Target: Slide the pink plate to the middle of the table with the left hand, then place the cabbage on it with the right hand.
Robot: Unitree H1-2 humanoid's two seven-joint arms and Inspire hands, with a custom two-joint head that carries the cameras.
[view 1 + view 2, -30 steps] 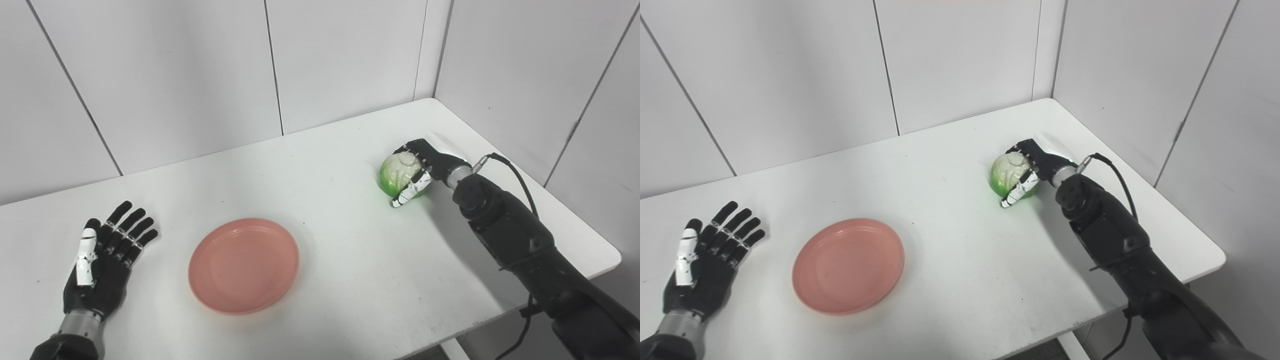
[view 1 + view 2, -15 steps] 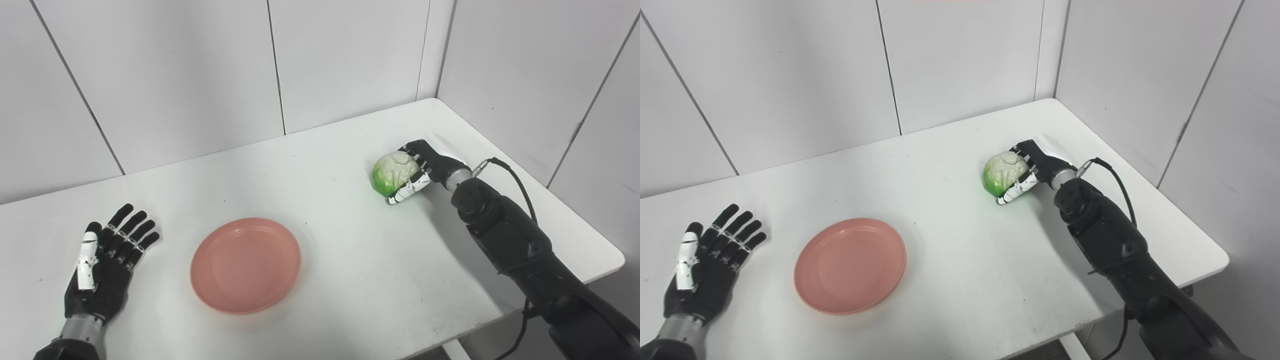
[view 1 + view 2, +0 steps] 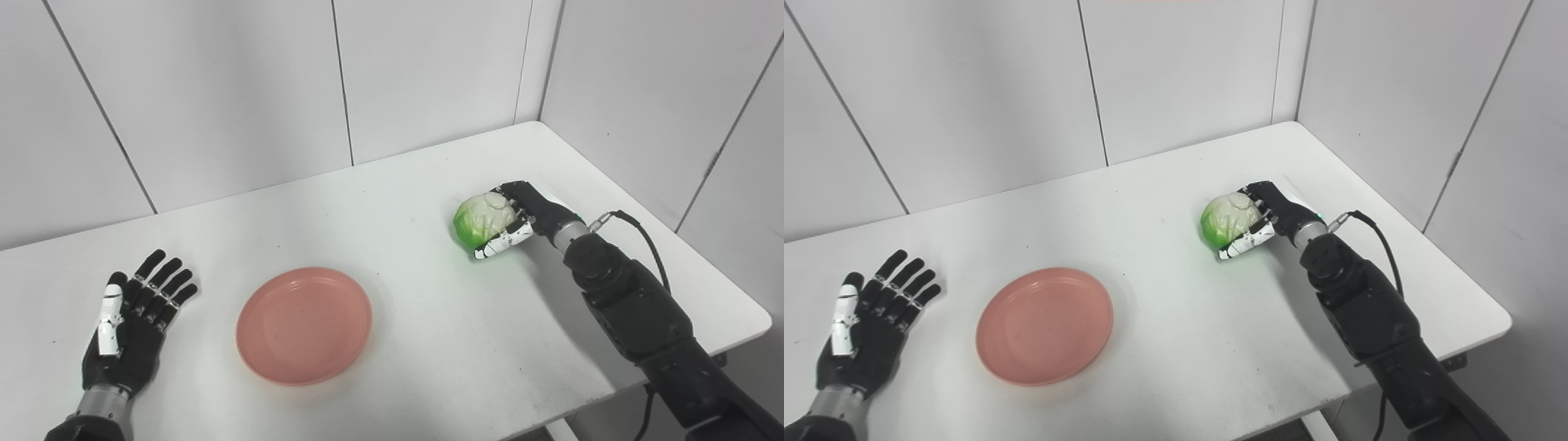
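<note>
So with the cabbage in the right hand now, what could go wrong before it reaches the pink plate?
The round green-and-white cabbage is held from one side by the right hand, so it might slip out during the carry. Being round, it could roll off the shallow round pink plate once released. The plate sits left of the white table's middle, so the right arm faces a long reach. The open left hand lies clear.

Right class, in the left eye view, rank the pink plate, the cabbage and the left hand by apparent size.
1. Pink plate, clearly largest.
2. Left hand, though it sits nearer the camera, so this is unsure.
3. Cabbage, partly hidden by the right hand's fingers.
</note>
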